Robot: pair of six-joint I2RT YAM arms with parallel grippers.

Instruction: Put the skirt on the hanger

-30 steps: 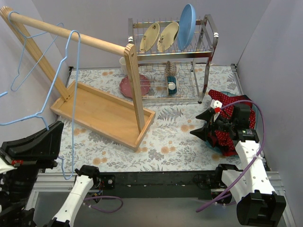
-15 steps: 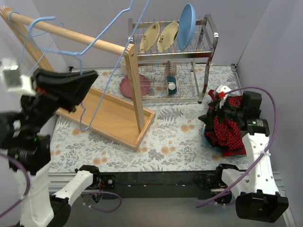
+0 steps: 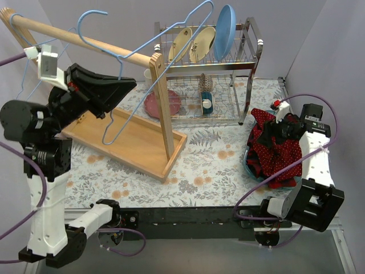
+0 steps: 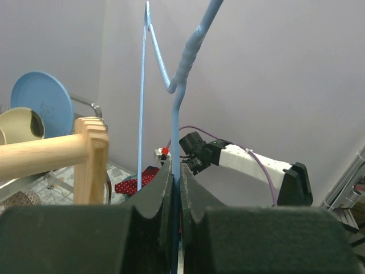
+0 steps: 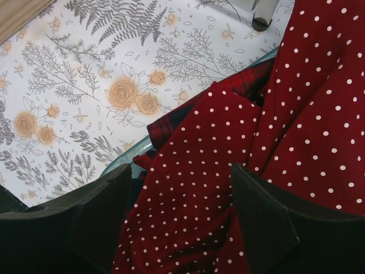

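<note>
The red polka-dot skirt [image 3: 279,154] lies heaped in a teal basin at the right, on top of a plaid shirt [image 5: 171,123]. My right gripper [image 3: 268,134] hovers low over it, open; in the right wrist view its jaws [image 5: 179,171] straddle a fold of the skirt [image 5: 217,142] without closing. My left gripper [image 3: 124,85] is raised at the left, shut on a light blue wire hanger [image 3: 171,25] that stands above the wooden rail. In the left wrist view the gripper [image 4: 175,171] pinches the hanger's wire [image 4: 177,97], with the skirt [image 4: 128,185] far behind.
A wooden clothes rack has its rail [image 3: 85,43] and post over a tray base [image 3: 122,137]. A second blue hanger [image 3: 25,68] hangs on the rail's left end. A metal dish rack [image 3: 251,63] with plates stands behind. The basin's rim [image 3: 246,162] sits near the right wall.
My left arm has risen and swung right, carrying the blue hanger up above the rail. My right gripper has shifted back and right over the skirt pile.
</note>
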